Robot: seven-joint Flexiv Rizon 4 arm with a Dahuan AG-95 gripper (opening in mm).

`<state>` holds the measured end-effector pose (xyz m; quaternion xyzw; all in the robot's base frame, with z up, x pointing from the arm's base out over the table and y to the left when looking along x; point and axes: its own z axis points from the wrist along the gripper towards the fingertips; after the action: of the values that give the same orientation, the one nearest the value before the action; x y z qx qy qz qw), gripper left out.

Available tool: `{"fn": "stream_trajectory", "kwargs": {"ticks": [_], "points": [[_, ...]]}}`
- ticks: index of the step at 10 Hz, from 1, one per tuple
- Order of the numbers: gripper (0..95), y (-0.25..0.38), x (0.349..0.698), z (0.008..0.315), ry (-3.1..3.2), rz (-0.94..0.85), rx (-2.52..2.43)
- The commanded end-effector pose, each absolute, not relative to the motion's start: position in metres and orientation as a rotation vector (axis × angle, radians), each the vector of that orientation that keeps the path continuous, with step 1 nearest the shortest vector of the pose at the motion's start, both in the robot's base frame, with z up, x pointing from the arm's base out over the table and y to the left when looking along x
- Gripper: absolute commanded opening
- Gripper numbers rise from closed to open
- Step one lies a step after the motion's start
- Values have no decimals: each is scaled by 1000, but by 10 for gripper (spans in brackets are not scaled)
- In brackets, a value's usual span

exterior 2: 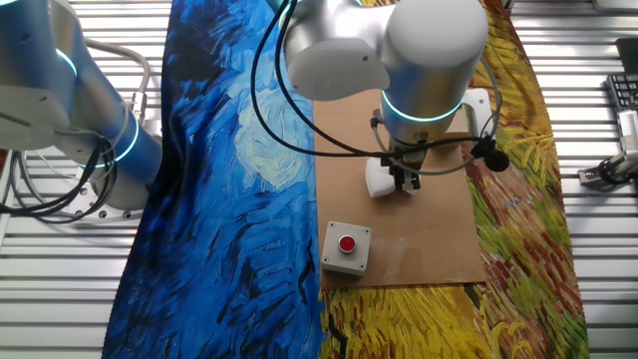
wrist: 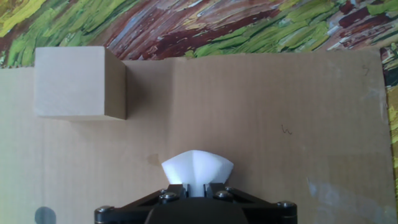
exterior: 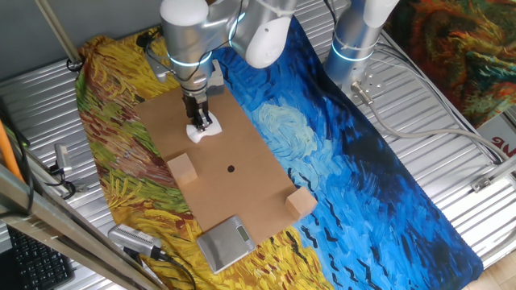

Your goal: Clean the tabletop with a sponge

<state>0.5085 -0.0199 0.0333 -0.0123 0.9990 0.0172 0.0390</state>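
The tabletop is a long brown cardboard board (exterior: 242,145) with a small dark dot (exterior: 230,168) near its middle; it also shows in the other fixed view (exterior 2: 429,229) and the hand view (wrist: 261,124). The white sponge (exterior: 202,130) rests on the board's far half, pinched and bulging between the fingers. My gripper (exterior: 198,119) points straight down and is shut on the sponge. In the other fixed view the sponge (exterior 2: 380,178) sits under the gripper (exterior 2: 406,179). In the hand view the sponge (wrist: 197,167) bulges out ahead of my gripper (wrist: 196,186).
Two tan wooden cubes stand on the board, one at its left edge (exterior: 183,168) (wrist: 74,82) and one near its right front corner (exterior: 301,201). A grey scale (exterior: 225,242) lies at the front end. A grey box with a red button (exterior 2: 346,245) sits on the board. Painted cloth (exterior: 363,161) lies underneath.
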Motion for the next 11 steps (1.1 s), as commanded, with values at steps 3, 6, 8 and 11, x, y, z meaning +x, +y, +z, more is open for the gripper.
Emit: {"fn": "stream_trajectory", "kwargs": {"ticks": [3, 6, 8, 11], "points": [[0, -16, 508, 33, 3061, 48, -32], [0, -9, 509, 31, 3057, 37, -21], [0, -9, 510, 34, 3061, 37, -21], [0, -5, 511, 38, 3058, 59, -13]]}}
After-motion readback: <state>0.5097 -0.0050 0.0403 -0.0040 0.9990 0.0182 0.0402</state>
